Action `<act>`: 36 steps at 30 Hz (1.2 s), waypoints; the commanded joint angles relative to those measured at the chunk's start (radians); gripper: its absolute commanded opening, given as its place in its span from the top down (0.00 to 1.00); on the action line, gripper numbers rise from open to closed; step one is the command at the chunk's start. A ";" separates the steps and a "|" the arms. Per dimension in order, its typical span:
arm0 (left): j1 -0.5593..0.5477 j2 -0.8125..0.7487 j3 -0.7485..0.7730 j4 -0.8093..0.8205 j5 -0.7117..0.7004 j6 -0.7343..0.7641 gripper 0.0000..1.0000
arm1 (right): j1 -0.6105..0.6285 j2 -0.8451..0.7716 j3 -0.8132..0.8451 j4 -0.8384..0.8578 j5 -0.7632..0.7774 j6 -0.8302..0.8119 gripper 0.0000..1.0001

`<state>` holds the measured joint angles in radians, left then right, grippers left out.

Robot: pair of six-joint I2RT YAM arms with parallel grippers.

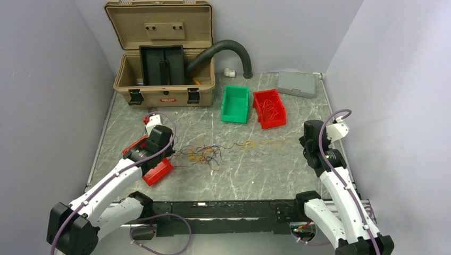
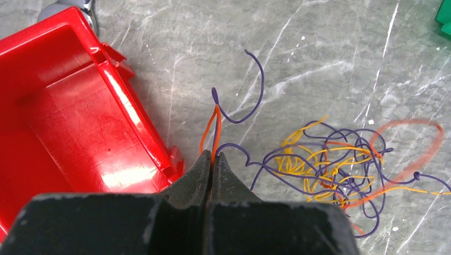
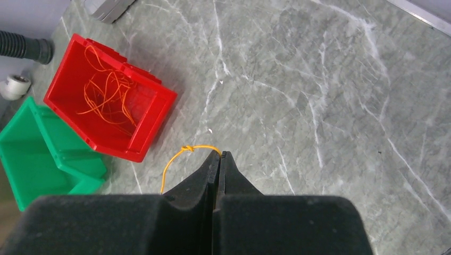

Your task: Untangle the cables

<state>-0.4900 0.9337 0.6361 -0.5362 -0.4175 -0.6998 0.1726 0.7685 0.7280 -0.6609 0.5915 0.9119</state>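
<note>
- Left gripper (image 2: 213, 158) is clamping down hard, its tips pressed together on one orange strand and one purple strand that are poking out just past them.
- The cables (image 1: 202, 154) are sprawling in a loose tangle on the table (image 1: 266, 170), on the arms' side of the green bin (image 1: 235, 103) and a little to its left. Purple, yellow and orange loops are crossing over each other.
- Right gripper (image 3: 219, 155) is pinching a single orange-yellow strand, a small knot sitting just beyond the tips. It is hanging nearer the arms than the green bin, off to its right.
- A red bin (image 3: 106, 101) is sitting just right of the green bin, holding loose orange strands.
- A second red bin (image 2: 69, 122) is lying well left of the green bin, close beside the left gripper.
</note>
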 commanded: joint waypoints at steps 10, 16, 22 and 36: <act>-0.122 0.012 0.052 0.218 0.188 0.217 0.84 | -0.004 -0.027 -0.007 0.199 -0.389 -0.303 1.00; -0.194 0.075 0.074 0.288 0.233 0.266 0.56 | -0.004 -0.051 0.077 0.223 -0.606 -0.397 1.00; -0.230 0.107 0.041 0.465 0.404 0.326 0.27 | -0.004 -0.022 0.240 0.161 -0.811 -0.425 1.00; -0.262 0.089 -0.023 0.761 0.614 0.448 0.01 | -0.002 -0.003 0.389 0.099 -0.923 -0.441 1.00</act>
<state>-0.7403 1.0439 0.6380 0.0803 0.1146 -0.3199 0.1715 0.7612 1.0676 -0.5423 -0.2829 0.4850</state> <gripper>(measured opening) 0.994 0.009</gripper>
